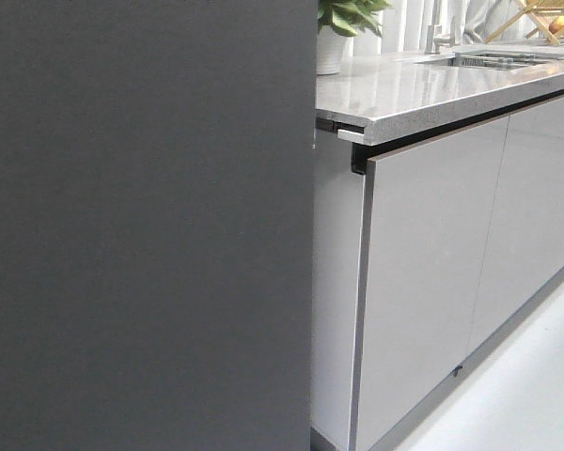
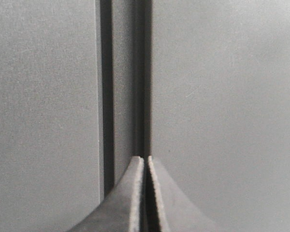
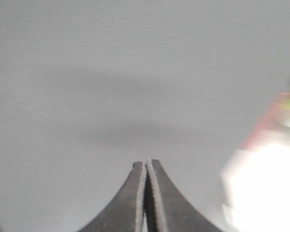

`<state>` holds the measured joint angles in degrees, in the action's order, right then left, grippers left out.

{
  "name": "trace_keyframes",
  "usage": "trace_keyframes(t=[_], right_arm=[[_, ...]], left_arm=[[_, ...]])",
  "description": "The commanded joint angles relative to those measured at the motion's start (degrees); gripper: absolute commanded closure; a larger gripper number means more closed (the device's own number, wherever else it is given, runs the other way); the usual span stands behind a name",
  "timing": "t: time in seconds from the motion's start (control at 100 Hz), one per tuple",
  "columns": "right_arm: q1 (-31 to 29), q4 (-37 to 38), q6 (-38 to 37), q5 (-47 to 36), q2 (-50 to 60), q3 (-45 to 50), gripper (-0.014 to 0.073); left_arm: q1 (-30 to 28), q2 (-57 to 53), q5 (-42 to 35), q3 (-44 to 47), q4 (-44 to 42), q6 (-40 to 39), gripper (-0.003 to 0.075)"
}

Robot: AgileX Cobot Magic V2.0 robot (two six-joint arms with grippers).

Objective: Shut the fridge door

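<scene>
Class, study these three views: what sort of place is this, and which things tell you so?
Most likely a home-style kitchen: a stone-look countertop with an inset sink, glossy cabinet fronts below, and the tall dark fridge door beside them.

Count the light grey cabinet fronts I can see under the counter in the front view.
2: the near cabinet front sits just right of the fridge door; the far cabinet front runs on to its right. More may lie hidden behind the door or past the frame edge.

Front camera faces the fridge door [image 1: 146, 225] at close range; both wrist cameras view its grey surface closer still
</scene>
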<state>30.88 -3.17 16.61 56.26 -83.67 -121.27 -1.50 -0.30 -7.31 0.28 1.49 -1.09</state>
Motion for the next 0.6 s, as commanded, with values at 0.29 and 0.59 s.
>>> trace_keyframes(t=[0.29,0.59], right_arm=[[-0.2,11.3,-8.3,-5.9,31.6,25.6,0.0639],[-0.2,11.5,-10.5,-8.0,46.5,39.7,0.0639]], left_arm=[[0.1,-0.6,-4.1,2.0,0.2,-0.2,0.0740],[0.1,-0.6,-4.1,2.0,0.2,-0.2,0.0740]])
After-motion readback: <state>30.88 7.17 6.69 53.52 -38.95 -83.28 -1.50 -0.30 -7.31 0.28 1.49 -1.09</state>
